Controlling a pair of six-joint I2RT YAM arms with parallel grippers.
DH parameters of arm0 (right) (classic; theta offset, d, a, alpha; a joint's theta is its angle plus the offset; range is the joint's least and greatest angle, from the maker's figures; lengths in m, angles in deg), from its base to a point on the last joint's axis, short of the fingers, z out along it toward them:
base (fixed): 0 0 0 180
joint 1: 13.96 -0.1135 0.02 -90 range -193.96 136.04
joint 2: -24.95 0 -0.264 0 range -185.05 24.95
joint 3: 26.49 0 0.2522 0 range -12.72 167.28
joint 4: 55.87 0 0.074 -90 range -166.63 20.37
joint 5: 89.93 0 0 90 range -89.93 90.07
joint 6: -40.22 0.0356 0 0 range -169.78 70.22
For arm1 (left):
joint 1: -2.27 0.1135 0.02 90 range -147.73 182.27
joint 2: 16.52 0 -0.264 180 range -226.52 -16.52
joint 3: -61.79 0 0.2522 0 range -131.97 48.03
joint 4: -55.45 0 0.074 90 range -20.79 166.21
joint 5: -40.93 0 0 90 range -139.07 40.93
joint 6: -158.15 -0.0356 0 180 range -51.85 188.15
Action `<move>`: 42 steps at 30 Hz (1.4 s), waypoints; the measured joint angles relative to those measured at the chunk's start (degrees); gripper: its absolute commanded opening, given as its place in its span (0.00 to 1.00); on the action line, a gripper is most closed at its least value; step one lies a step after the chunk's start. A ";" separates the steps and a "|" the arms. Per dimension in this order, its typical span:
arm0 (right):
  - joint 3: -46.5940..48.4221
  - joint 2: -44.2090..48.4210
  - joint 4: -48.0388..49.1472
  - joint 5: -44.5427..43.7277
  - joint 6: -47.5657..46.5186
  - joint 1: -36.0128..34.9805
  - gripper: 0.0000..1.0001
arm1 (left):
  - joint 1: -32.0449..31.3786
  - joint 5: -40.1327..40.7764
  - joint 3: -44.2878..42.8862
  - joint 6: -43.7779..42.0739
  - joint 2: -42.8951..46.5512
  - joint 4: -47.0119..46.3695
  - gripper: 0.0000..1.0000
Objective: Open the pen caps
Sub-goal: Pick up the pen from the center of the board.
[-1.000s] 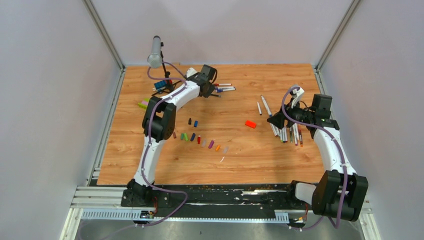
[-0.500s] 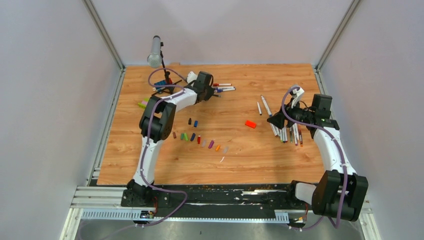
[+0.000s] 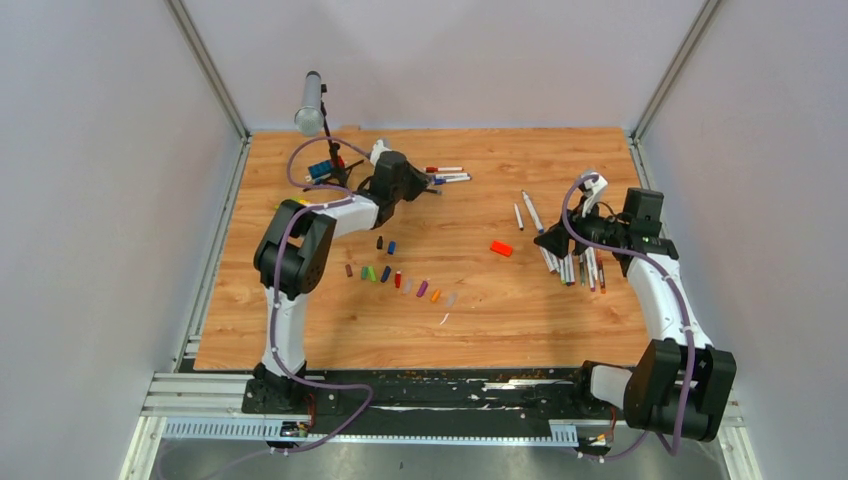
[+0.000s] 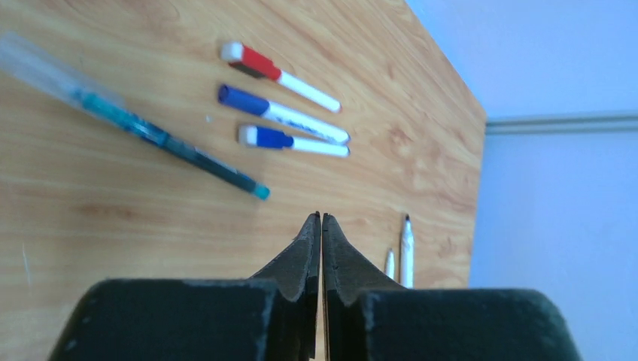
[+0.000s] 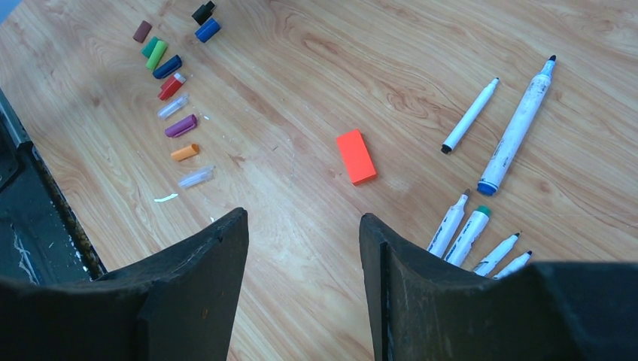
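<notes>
The left gripper (image 4: 321,226) is pressed together with nothing between its fingers, above the table (image 3: 470,320) near the far edge. In the top view its fingers point right beyond the wrist.

Just beyond it lie three capped pens (image 4: 282,113), one with a red cap and two with blue, roughly parallel. Beside them is a clear teal pen (image 4: 143,128). One end runs out of the wrist view, so I cannot tell whether it has a cap.

The pen caps (image 3: 400,280) lie loose in a curved row left of the table's middle, toward the near edge. A black one and a blue one sit just beyond the row. From above they are tiny but their colours are easy to tell.

The right gripper (image 5: 305,226) stands with its fingers apart and empty, near the right edge. A fan of uncapped pens (image 5: 470,233) lies beside it, their lower ends cut off behind the right finger. Two separate pens (image 5: 519,120) lie a little farther off.

An orange-red block (image 5: 356,156) rests between the caps and the fan. At the far-left corner stands a microphone (image 3: 311,103). The toy bricks (image 3: 322,170) near it are partly hidden by the left arm's cable.
</notes>
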 measured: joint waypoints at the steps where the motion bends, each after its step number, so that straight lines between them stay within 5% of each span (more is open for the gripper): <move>1: 0.00 -0.15 0.00 0.22 -0.39 0.00 0.57 | 0.00 -1.09 2.40 -0.31 1.38 -2.12 0.09; 6: 1.14 -4.46 -2.51 0.70 -5.79 -2.51 0.59 | -0.02 -6.14 16.85 -1.07 10.21 -9.97 0.16; 11: 10.10 -13.77 -9.09 -5.01 -12.66 -12.96 0.62 | 0.02 -11.21 30.03 -2.71 19.98 -14.40 0.30; 19: 43.58 -40.63 -19.30 -13.33 -15.93 -26.93 0.59 | 1.22 -12.48 41.35 -13.00 41.88 -5.79 0.66; 24: 60.24 -55.17 -20.83 -20.65 -8.44 -32.33 0.49 | 1.90 -7.28 44.30 -20.46 57.35 4.42 0.88; 29: 74.27 -66.38 -21.44 -28.20 0.79 -35.82 0.44 | 2.45 -1.55 46.51 -25.77 69.53 16.35 0.90; 42: 82.55 -75.52 -18.14 -36.46 5.42 -37.75 0.42 | 2.56 7.28 50.40 -30.71 85.48 30.82 0.91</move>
